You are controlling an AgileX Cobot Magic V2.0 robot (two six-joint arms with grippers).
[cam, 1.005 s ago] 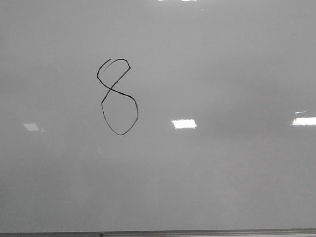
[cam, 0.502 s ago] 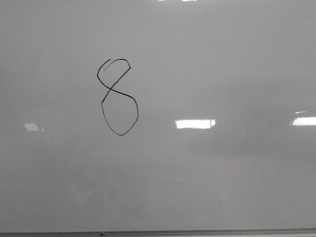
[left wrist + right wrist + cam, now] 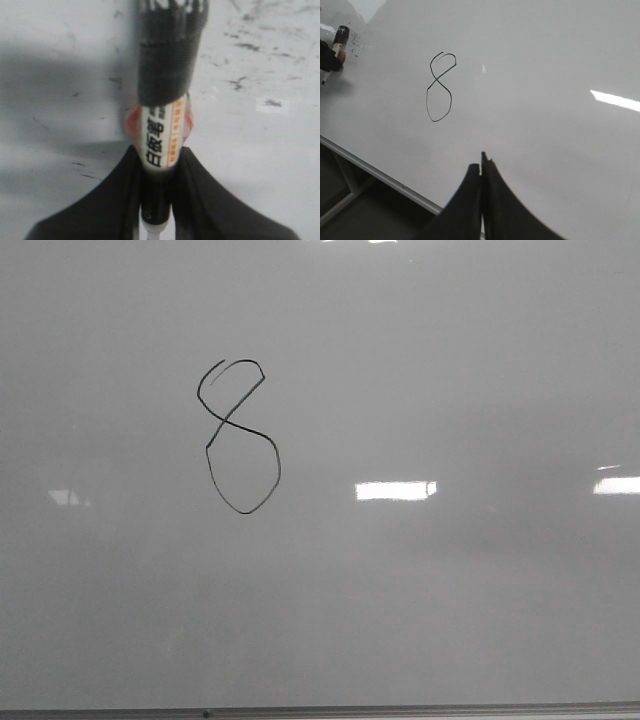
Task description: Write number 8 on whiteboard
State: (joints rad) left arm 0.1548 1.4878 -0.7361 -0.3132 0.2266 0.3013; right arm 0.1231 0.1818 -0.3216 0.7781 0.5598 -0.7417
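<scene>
My left gripper [image 3: 156, 165] has its fingers clamped around a whiteboard marker [image 3: 161, 120], the barrel pinched between the two dark pads with its thick black end on my side and its slim tip pointing away past the fingers. My right gripper [image 3: 481, 167] has its fingers pressed together with nothing between them, hanging in front of the lower part of the board.

The number 8 [image 3: 238, 437] is drawn on the whiteboard [image 3: 450, 390], left of centre and in the upper half in the front view. Its small upper loop is not quite closed at the top left, and the larger lower loop is round and joined. In my right wrist view the same figure [image 3: 440, 87] sits well apart from my marker hand, which shows at the far corner of that picture, off to the side of the figure.

I judge the writing itself to be done: the strokes read as an 8, and the marker is not on the line. The surface near the marker in my left wrist view carries faint old smudges, not fresh strokes.

What is left, as I see it, is only to keep the tip clear of the board so that no stray mark lands beside the figure, and to bring both arms to rest. The small gap in the upper loop could be closed, but going back risks doubling the line.
</scene>
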